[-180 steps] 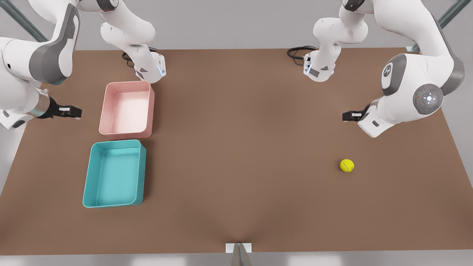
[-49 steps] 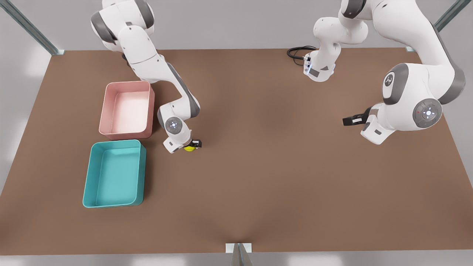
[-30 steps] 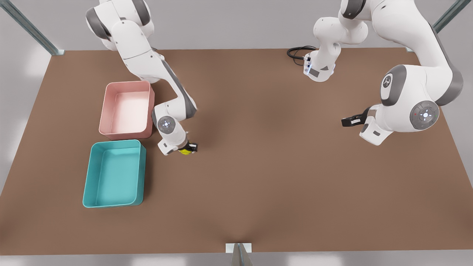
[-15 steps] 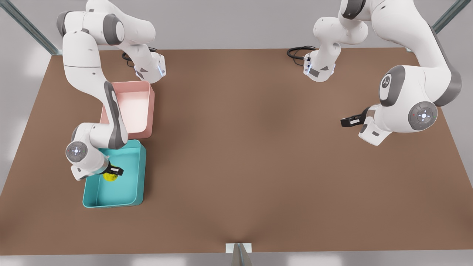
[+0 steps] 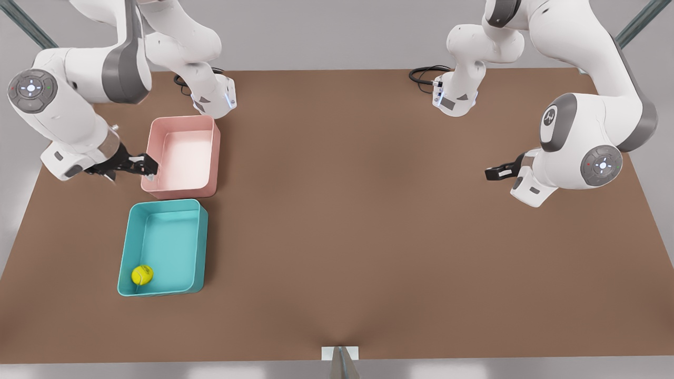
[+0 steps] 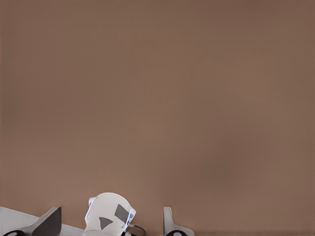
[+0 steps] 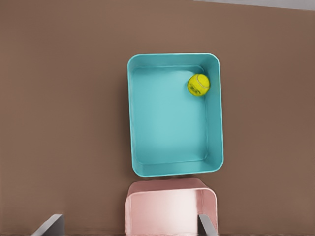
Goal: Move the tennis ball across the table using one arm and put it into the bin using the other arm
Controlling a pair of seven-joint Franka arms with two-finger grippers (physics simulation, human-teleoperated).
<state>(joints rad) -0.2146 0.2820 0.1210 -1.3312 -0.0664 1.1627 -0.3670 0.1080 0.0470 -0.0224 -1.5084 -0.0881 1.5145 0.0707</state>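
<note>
The tennis ball point(image 5: 142, 274) point(image 7: 198, 84) lies inside the teal bin point(image 5: 197, 247) point(image 7: 167, 169), in a corner against its walls, on the bench point(image 5: 368, 221). My right claw point(image 5: 146, 164), fingers spread and empty, hovers by the pink tray point(image 5: 213, 152) beside the bin. My left claw point(image 5: 492, 172) waits over bare bench at the front view's right, and its fingers are spread and empty.

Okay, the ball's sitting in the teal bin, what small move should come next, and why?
Probably just lift the right gripper, open over the pink tray's edge, away to rest. The tennis ball lies free in the bin, and the left gripper waits open far across the table.
</note>
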